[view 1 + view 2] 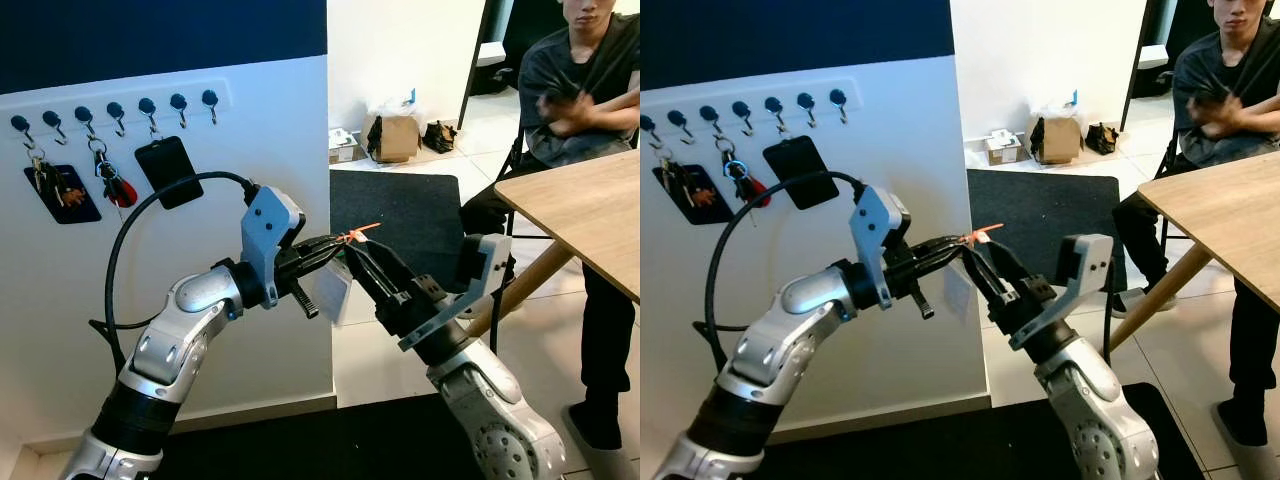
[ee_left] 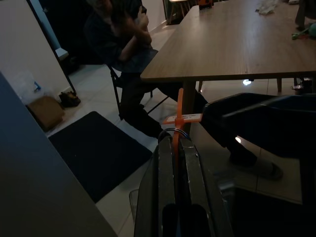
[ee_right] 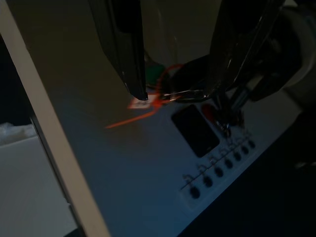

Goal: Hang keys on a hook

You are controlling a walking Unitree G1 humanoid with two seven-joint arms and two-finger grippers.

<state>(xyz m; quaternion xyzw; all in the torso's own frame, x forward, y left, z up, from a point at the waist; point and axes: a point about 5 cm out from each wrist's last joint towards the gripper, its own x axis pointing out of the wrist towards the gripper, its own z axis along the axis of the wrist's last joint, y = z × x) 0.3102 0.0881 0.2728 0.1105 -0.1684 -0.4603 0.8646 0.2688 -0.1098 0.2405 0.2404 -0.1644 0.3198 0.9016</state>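
Two grippers meet in mid-air just right of the white wall panel's edge, in front of the dark floor mat [image 1: 410,215]. The left gripper [image 1: 335,245] has its fingers pressed narrow together on an orange zip tie [image 1: 362,231] and the thin metal key ring [image 2: 173,132] threaded on it; the tie's long axis runs up and to the right, its free tail pointing away from the wall toward the wooden table [image 1: 590,215]. A pale translucent tag [image 1: 331,291] hangs below the fingertips. The right gripper [image 1: 362,262] reaches in from the right with its fingers spread wide, tips either side of the ring without closing on it.

The left wrist view looks along the closed fingers and shows the tie standing upright between their tips, with a small label crossing it. The right wrist view, dim, looks past the open fingers [image 3: 123,54] to the tie and ring, with the hook rail [image 3: 222,165] on the wall beyond.

On the wall to the left, a row of hooks [image 1: 115,110] carries two key bunches [image 1: 108,180] and a black card holder [image 1: 168,171]; the hooks nearest the panel's edge are bare. A seated person [image 1: 580,90] with folded arms sits at the far right.
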